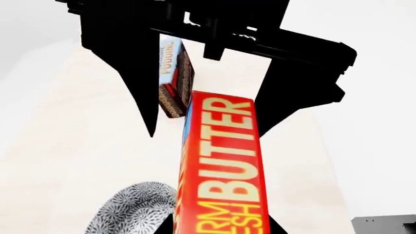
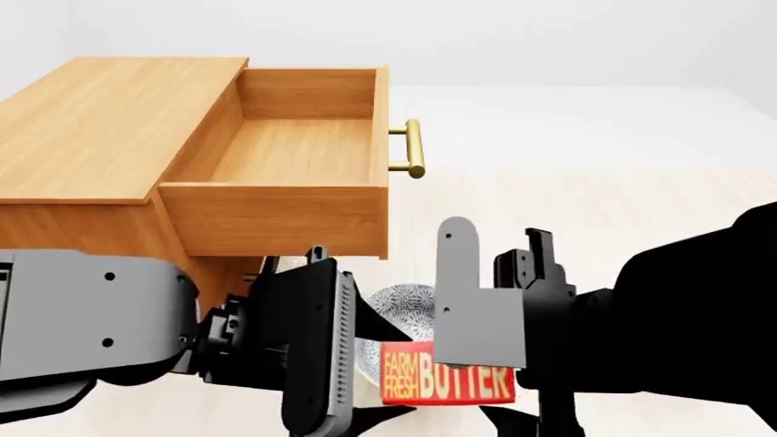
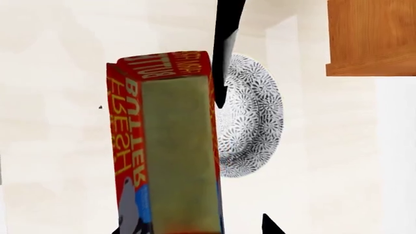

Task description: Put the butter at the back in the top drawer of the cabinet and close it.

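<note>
Left gripper, fingers closed, holds the butter; lift toward the open top drawer above.

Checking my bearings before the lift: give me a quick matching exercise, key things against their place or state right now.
Things:
1. butter
2. top drawer
3. patterned bowl
4. pudding box

States:
A. pulled open, nothing inside
B. low between the two arms
C. beyond the butter in the left wrist view
D. black-and-white, beside the butter

Pairs: 1-B, 2-A, 3-D, 4-C
</note>
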Robot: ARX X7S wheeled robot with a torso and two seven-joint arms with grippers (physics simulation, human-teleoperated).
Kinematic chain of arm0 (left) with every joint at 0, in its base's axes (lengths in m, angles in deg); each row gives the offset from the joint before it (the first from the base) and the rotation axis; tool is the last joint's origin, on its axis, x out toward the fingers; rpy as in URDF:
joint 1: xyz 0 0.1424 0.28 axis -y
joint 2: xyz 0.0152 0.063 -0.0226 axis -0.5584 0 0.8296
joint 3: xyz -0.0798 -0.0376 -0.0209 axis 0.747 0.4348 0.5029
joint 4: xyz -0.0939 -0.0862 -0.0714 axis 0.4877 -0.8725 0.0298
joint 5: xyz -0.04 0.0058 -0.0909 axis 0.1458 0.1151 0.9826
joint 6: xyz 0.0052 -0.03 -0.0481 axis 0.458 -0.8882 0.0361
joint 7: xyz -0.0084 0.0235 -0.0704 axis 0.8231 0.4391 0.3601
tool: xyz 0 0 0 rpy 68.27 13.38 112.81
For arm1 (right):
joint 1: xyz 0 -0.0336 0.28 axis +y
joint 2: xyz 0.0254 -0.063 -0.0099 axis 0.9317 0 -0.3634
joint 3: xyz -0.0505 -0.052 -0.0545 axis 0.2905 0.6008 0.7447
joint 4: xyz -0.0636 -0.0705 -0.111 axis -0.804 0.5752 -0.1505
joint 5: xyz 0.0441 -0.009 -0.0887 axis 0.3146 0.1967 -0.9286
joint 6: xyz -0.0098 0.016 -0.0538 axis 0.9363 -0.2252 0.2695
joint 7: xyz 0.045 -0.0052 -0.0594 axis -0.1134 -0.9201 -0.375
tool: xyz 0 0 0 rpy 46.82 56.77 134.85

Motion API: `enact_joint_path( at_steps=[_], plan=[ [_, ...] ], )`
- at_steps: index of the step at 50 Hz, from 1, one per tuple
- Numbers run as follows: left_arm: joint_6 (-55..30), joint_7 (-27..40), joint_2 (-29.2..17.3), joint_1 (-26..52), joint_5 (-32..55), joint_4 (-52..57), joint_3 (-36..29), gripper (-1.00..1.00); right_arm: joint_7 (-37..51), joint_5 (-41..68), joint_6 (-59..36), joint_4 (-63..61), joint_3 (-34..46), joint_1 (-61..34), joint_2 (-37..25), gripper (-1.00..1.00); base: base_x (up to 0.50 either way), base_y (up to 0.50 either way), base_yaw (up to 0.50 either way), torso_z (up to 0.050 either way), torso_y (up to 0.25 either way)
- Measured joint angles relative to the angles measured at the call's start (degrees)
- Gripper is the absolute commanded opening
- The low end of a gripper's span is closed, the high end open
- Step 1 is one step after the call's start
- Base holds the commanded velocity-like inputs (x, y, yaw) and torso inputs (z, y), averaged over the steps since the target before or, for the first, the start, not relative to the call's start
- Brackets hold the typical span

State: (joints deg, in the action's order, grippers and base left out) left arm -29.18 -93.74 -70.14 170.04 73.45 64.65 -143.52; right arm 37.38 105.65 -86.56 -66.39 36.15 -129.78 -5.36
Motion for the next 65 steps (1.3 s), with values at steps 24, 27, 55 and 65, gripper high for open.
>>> enact_joint_path(
  at_steps=[24,27,55,65],
  plan=[
    [0.81,0.51,-6.51,0.61,1.17,-0.67,0.04,-1.00,-1.75,-6.11,0.68,-2.29,2.50,-0.07,-6.89,1.00,0.00,0.00,0.00,0.000,0.001],
    [0.96,1.08,-8.13,0.95,1.21,0.22,0.10,-1.00,-0.25,-5.89,1.32,-3.30,2.17,0.27,-8.87,1.00,0.00,0.00,0.00,0.000,0.000],
    [-1.44,18.93,-23.34,7.94,13.75,9.83,3.70,-1.00,46.89,-13.89,49.88,-15.86,3.99,26.70,-37.92,1.00,0.00,0.00,0.00,0.000,0.001],
    [-8.60,27.08,-20.86,14.13,27.89,5.11,10.17,-1.00,61.71,-35.25,76.91,-16.53,13.72,41.29,-42.97,1.00,0.00,0.00,0.00,0.001,0.001]
  ],
)
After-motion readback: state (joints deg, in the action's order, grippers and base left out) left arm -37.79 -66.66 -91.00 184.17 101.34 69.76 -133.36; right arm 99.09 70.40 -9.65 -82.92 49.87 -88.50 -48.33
